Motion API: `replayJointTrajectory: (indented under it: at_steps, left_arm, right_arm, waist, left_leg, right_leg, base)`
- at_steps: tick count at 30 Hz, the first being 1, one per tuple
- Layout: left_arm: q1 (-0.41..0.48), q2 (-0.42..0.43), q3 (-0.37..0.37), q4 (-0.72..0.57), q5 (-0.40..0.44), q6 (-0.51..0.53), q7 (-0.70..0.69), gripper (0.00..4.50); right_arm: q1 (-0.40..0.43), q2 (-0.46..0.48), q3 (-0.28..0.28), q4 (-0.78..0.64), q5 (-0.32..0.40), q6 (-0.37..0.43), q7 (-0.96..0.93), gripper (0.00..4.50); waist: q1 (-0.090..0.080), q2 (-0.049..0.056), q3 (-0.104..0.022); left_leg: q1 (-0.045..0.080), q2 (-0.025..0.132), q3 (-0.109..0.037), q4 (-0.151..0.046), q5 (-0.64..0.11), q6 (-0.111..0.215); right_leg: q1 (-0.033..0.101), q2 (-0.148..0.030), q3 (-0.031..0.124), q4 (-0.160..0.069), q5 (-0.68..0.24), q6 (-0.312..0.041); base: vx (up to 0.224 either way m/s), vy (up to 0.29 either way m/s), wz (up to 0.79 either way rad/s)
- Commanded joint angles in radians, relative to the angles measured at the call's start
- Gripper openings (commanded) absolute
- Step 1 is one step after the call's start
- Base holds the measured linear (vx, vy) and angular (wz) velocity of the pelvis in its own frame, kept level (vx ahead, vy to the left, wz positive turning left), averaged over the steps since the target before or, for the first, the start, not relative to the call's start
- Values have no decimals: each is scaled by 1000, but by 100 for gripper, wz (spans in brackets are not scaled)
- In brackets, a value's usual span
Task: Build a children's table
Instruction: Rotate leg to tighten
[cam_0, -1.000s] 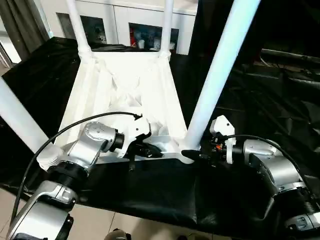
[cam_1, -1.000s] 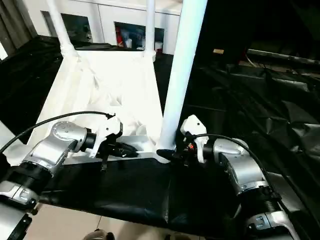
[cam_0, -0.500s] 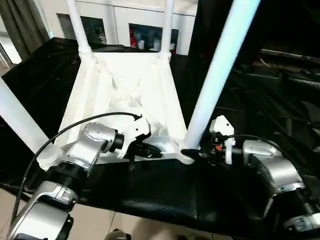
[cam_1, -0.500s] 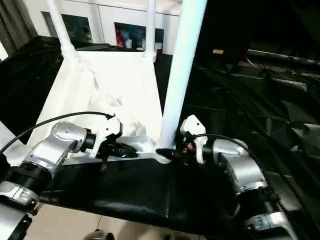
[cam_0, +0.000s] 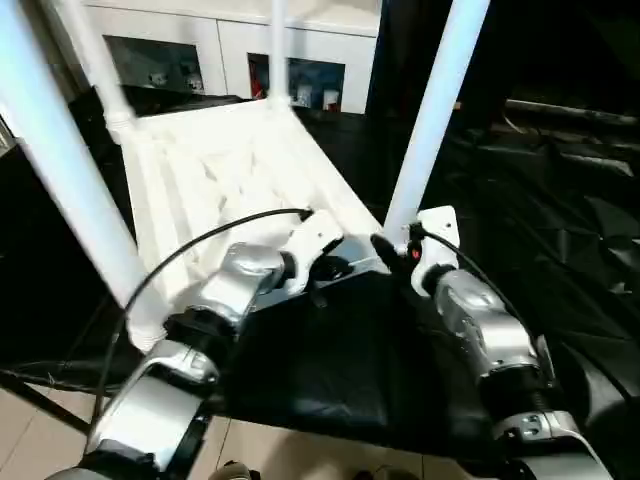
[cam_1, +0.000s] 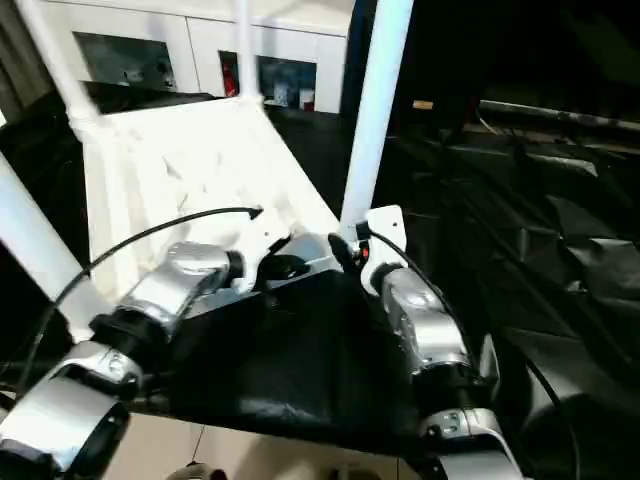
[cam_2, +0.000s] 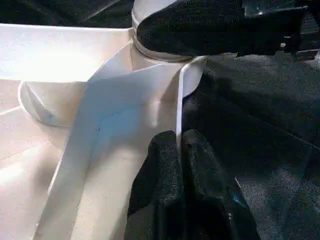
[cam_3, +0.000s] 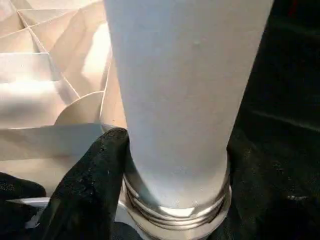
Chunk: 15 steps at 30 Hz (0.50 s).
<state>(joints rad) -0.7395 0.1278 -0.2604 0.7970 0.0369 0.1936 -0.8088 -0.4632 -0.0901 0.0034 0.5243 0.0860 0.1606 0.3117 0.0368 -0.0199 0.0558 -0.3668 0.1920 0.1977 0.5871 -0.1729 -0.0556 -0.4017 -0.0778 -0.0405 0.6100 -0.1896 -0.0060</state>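
Left wrist view: the left gripper (cam_2: 179, 150) is pinched on the rim of the upturned children's table (cam_0: 215, 165). Beside it, the right gripper (cam_0: 385, 250) is clasped around the near leg (cam_3: 185, 95) at its socket. Black cloth (cam_0: 330, 370) is spread beneath, white cabinets (cam_0: 215, 55) beyond. All legs are pointed upward, the top's length running away.

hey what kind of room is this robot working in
Probably an indoor lab or workshop room. White cabinets with glass doors stand at the back, black cloth covers the work surface, and the upturned children's table lies on it.
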Motion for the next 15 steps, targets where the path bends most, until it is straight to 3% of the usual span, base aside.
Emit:
replayJointTrajectory:
  at_steps: [1,9,15]
  left_arm:
    - [-18,-35,-5,10,-11,-21,0,0]
    - [30,63,-23,-48,-36,-70,-206,0]
    - [76,150,-50,-117,-48,-118,-381,0]
  right_arm:
    - [15,37,96,6,-4,0,103,339]
    - [52,-146,155,-101,42,-10,446,344]
    - [58,-253,133,-145,82,-15,621,344]
  waist:
    - [1,-5,-58]
    - [7,-6,-57]
    - [6,-3,-61]
  left_leg:
    - [9,28,-20,-72,-281,12]
    - [7,35,-20,-71,-267,50]
    - [7,38,-17,-68,-219,70]
  right_leg:
    - [38,-57,37,-92,-283,-172]
    - [44,-60,37,-90,-263,-186]
    - [45,-59,36,-78,-167,-234]
  base:
    - [0,0,0]
    - [0,0,0]
    - [0,0,0]
